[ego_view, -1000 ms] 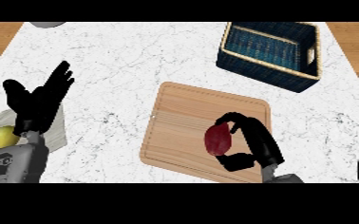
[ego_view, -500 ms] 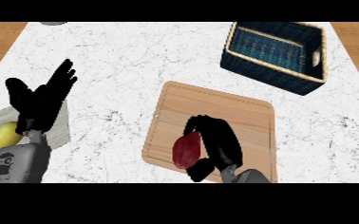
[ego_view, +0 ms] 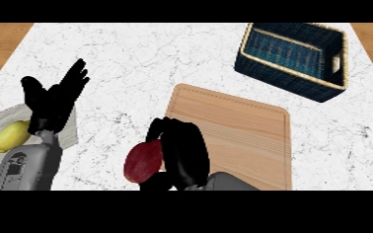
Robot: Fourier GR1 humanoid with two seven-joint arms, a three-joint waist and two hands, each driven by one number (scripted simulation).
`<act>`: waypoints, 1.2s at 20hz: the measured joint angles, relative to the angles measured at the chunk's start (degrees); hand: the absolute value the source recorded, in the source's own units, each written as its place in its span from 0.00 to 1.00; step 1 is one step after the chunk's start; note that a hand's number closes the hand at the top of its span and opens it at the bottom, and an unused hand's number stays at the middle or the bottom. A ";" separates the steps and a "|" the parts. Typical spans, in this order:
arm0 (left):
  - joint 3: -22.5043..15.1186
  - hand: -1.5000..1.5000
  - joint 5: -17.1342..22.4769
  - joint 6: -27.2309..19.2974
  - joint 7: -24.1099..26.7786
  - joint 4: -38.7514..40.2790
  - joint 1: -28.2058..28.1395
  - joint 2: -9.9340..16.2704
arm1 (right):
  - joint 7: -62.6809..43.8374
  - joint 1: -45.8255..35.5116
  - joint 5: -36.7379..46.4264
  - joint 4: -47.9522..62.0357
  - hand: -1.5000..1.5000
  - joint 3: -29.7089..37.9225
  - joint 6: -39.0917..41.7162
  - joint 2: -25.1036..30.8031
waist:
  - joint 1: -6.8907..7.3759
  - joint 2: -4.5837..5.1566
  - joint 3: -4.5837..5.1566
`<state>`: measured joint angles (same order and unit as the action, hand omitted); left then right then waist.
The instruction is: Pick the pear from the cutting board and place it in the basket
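A dark red pear shows at the lower middle of the head view, over the left edge of the wooden cutting board. My right hand is curled round the pear from its right side and hides part of it. The dark blue woven basket stands at the upper right, well apart from the hand. My left hand rests open at the left, fingers up.
A yellow fruit lies on a pale cloth at the left edge, partly behind my left forearm. White marble counter stretches between the board and the basket. Wood shows at the top corners.
My right hand, holding the pear, has moved left across the board to its left edge. The view has shifted slightly. The left hand stays still.
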<state>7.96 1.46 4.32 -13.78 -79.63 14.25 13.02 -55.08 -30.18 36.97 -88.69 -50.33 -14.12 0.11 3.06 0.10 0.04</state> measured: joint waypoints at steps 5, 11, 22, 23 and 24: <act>0.31 0.50 -0.16 -0.08 0.51 1.15 0.18 0.10 | -2.76 -9.23 0.52 -3.90 1.00 -1.69 -10.05 0.08 | -0.28 -0.22 0.03; 1.41 0.50 0.12 0.20 1.36 1.96 -0.50 0.90 | -8.32 -21.61 5.25 -5.81 1.00 1.90 -11.07 0.47 | -1.43 -0.66 0.09; 2.13 0.50 0.96 0.34 0.20 0.12 -1.16 1.26 | -13.32 -39.21 7.56 2.77 1.00 15.62 -5.86 0.50 | -2.13 -0.60 0.07; 2.31 0.50 1.06 0.31 -0.25 0.11 -0.92 1.43 | -13.06 -40.92 7.59 4.15 1.00 17.61 -5.43 0.47 | -2.20 -0.55 0.07; 2.44 0.50 1.01 0.30 0.19 0.50 -0.98 1.44 | -12.88 -42.12 7.88 5.35 1.00 19.13 -4.98 0.44 | -2.34 -0.50 0.06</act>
<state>10.40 2.47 4.62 -13.58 -79.13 13.27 14.46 -67.95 -72.30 44.85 -83.35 -31.20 -19.11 0.55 0.72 -0.40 0.11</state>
